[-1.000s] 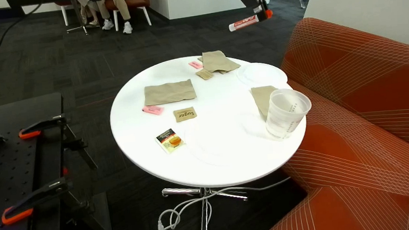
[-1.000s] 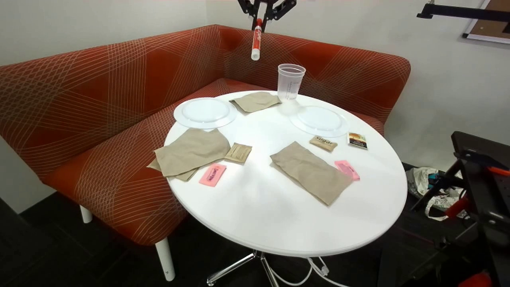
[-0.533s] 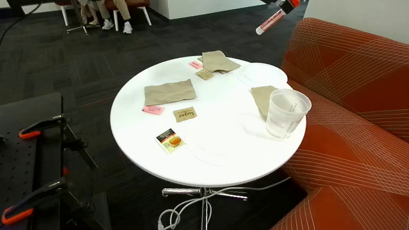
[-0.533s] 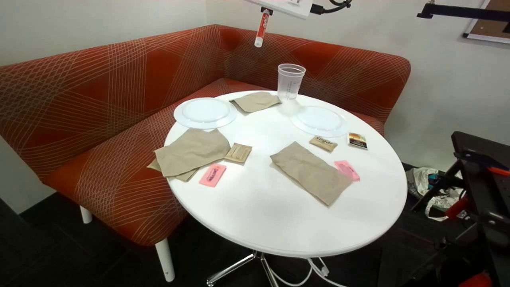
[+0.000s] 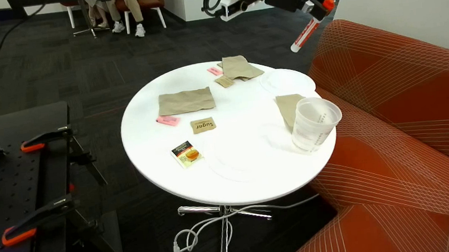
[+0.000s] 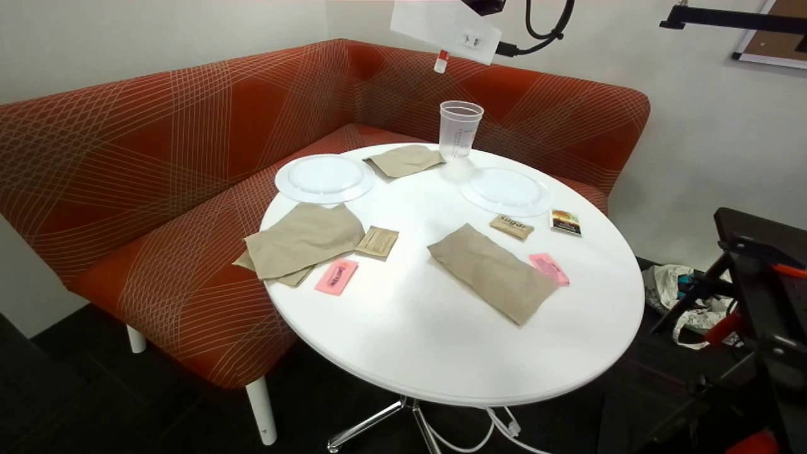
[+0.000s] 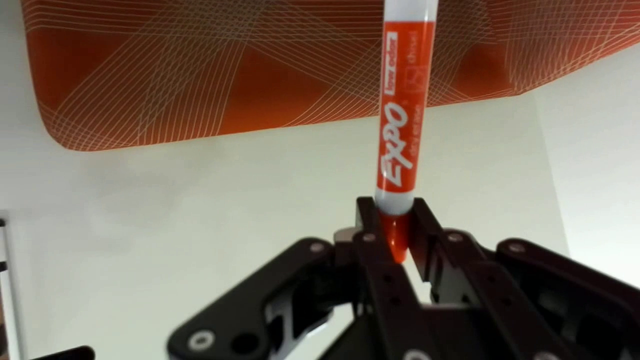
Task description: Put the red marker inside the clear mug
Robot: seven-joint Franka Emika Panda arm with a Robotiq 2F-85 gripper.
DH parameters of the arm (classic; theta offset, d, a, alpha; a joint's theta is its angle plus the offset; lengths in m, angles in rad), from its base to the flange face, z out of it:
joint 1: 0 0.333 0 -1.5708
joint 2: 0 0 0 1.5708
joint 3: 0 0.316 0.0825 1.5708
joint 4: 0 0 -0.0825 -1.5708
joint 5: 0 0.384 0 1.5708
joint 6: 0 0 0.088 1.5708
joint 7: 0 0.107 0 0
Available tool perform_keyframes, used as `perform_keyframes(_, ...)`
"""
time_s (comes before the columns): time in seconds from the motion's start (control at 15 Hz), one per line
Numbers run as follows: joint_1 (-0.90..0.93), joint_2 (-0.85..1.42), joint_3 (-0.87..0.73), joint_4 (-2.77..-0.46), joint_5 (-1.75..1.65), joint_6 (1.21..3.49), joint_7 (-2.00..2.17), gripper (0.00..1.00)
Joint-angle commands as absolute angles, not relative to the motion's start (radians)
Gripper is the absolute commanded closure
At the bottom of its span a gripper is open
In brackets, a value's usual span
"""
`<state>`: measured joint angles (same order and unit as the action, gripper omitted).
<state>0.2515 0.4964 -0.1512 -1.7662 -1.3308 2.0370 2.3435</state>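
Observation:
My gripper is shut on the red marker by its red cap end, above and behind the clear mug in an exterior view. The marker hangs tilted, its white end pointing down. In the wrist view the gripper pinches the marker, whose body sticks out past the fingertips. The clear mug stands upright on the far edge of the table in an exterior view. There the marker's white end shows above the mug, and a white panel hides the gripper. The mug is out of the wrist view.
The round white table holds brown napkins, pink packets, sugar packets, a tea packet and pale plates. One napkin lies beside the mug. A red patterned sofa borders the table.
In an exterior view the gripper has moved right with the marker, which now points more steeply downward. The arm's white panel has come into view. The mug has not moved.

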Motion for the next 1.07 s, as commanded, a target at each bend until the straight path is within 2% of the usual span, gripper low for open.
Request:
perform_keyframes(0.0,0.184,0.497,-0.086,-1.775,-1.359,1.988,2.355,0.95)
perform_keyframes(1.0,0.079,0.589,-0.069,-1.690,-1.428,1.961,2.218,0.95)
